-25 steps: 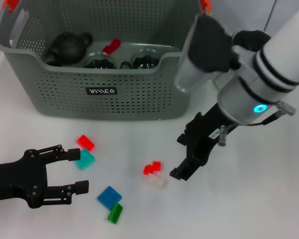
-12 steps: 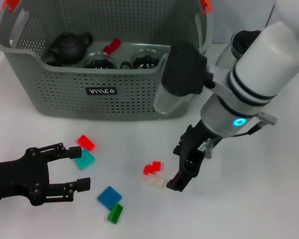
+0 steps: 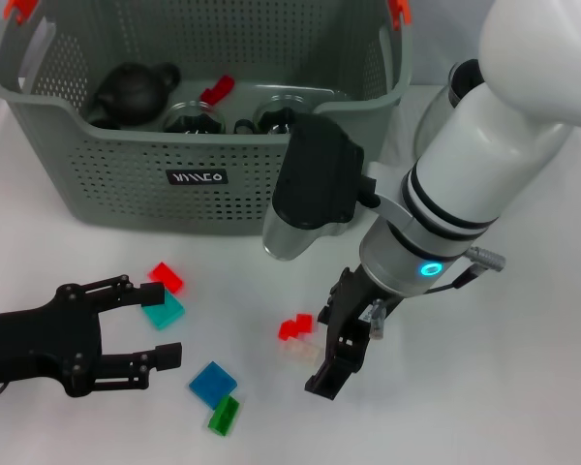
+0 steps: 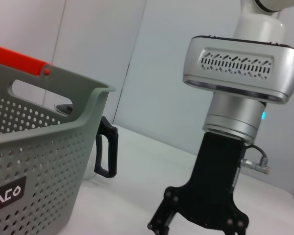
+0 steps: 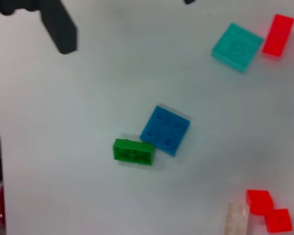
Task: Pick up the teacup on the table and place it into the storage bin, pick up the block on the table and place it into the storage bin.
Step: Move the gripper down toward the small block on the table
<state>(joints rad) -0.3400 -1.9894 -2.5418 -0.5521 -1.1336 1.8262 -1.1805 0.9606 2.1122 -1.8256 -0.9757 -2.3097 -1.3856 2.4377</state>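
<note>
Here the right gripper (image 3: 321,366) hangs low over the white surface (image 3: 484,387), its fingers spread apart around a pale clear block (image 3: 301,351) that lies just beside a small red block (image 3: 293,326). The left gripper (image 3: 147,325) is held open well above the surface, with a teal block (image 3: 163,310) below its fingers and a blue block (image 3: 213,382) and green block (image 3: 223,416) close by. The storage bin (image 3: 198,179) stands behind them, holding a dark teapot (image 3: 131,92) and glass cups (image 3: 194,118)
</note>
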